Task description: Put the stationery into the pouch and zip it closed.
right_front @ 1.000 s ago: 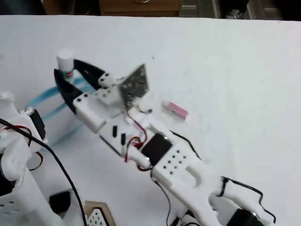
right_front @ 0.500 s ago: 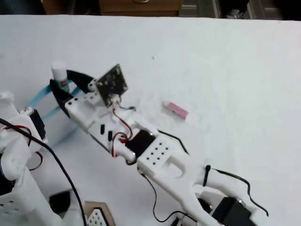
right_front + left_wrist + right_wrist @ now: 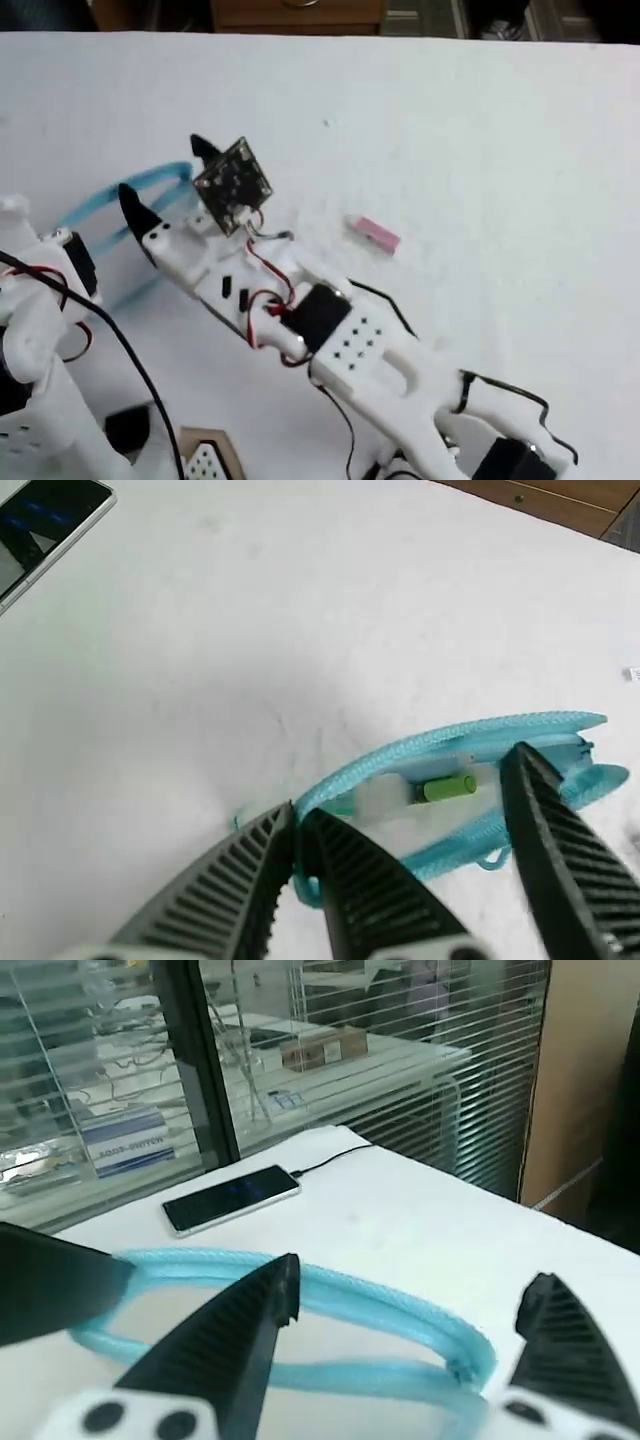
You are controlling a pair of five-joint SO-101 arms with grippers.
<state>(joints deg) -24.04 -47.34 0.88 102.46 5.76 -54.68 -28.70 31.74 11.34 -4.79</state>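
The left gripper (image 3: 295,822) has its two ribbed jaws pressed together on the rim at one end of the light blue pouch (image 3: 480,727). From there the mouth of the pouch gapes open. Inside it lies a glue stick (image 3: 425,791), with a white part and a green part, on its side along the pouch.

A third black finger (image 3: 555,850) stands in front of the other end of the pouch. I cannot tell for sure to which arm it belongs.

The right gripper (image 3: 168,176) hangs over the pouch with its jaws wide apart and nothing between them. One tip is over the far rim and the other past the free end of the pouch.

A pink eraser (image 3: 373,233) lies flat on the white table (image 3: 500,120), well apart from the pouch, just beside the long body of the right arm. Beyond and to the right of the eraser the table is open up to its far edge, where a wooden cabinet (image 3: 300,14) stands.

A phone (image 3: 232,1198) lies flat beyond the pouch, near the table edge at the window.
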